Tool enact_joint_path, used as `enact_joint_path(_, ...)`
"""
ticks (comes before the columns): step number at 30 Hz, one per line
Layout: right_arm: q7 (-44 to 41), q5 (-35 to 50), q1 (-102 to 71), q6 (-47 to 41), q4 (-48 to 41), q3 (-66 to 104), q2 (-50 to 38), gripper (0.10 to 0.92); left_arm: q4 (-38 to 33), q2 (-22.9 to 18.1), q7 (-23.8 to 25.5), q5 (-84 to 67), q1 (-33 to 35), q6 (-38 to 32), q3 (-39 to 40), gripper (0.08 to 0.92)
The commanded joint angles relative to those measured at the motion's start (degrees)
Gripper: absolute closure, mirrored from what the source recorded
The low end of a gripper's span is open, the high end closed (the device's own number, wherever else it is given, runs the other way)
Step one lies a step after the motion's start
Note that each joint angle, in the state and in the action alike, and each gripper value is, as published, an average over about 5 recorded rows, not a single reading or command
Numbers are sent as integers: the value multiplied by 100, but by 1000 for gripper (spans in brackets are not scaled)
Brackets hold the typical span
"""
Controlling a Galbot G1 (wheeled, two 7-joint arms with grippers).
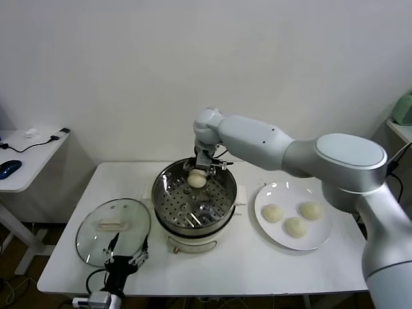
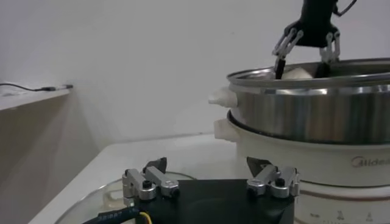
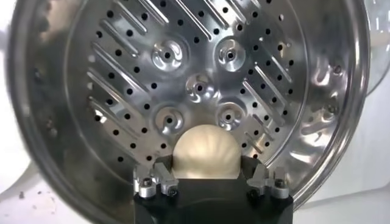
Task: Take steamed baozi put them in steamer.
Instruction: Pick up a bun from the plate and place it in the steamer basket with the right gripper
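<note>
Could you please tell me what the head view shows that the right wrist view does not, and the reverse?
Only the head view shows the white plate with three baozi left on it, the glass lid, and the left end effector open over that lid. Only the right wrist view shows the perforated tray close up, bare of any other bun. Both show the steamer and the right end effector shut on a held baozi above the tray.
</note>
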Motion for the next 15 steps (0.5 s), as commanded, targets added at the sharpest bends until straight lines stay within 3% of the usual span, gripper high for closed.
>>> enact_joint_path(1,108,-182,-227,100,-387,125,154,301,-7,1,-2,-23,6,8,12,177)
enact_joint_path(10,72,670,58,91,-96,-49,5,205,-13,-30,5,0,12,-1,99,177)
enact_joint_path(15,-396,1995,847,-66,613,-418,-417,203,-50,-25,10,69,47,-17,116,177)
